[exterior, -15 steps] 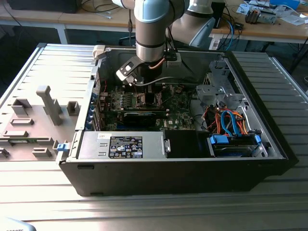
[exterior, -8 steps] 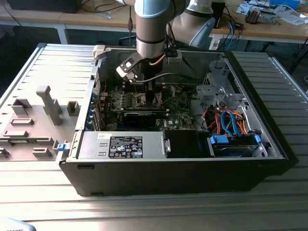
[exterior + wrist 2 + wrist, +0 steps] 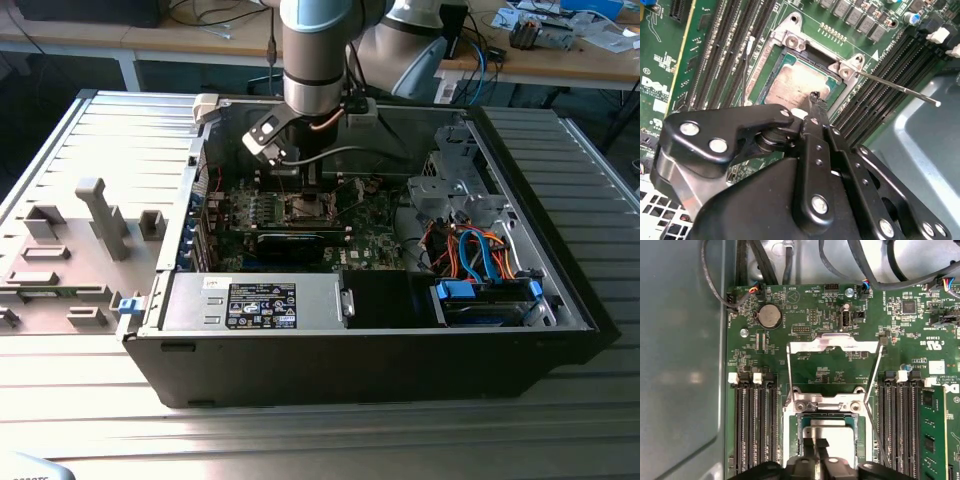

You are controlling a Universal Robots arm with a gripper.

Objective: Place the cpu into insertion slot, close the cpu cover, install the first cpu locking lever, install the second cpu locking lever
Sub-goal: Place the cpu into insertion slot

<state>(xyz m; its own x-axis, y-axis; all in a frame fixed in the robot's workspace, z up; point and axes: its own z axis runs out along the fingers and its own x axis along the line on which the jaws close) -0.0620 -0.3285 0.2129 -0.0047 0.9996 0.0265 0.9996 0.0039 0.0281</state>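
Second wrist view: gripper [image 3: 815,97] poised right over the cpu [image 3: 795,82], fingertips at or just above its silvery top; contact cannot be judged. The fingers look pressed together, with nothing seen between them. The cpu lies flat inside the insertion slot [image 3: 817,55], ringed by green board. One thin locking lever [image 3: 900,89] angles free beside the slot, not latched.

First wrist view: the cpu cover [image 3: 832,343] stands raised on its hinge, window frame well clear of the cpu [image 3: 840,435]. The gripper [image 3: 815,444] is cut off by the frame edge, and its black body hides the near half of the chip.

Exterior view: the gripper [image 3: 305,188] reaches down into an open computer case [image 3: 400,360] that lies on a ribbed metal table [image 3: 300,440]. A silver box with a black label [image 3: 260,305] sits along the case's near side, and blue and orange cables [image 3: 480,245] bunch toward the exterior view's right. Cluttered workbenches [image 3: 560,60] stand behind. The socket area is too small here to make out.
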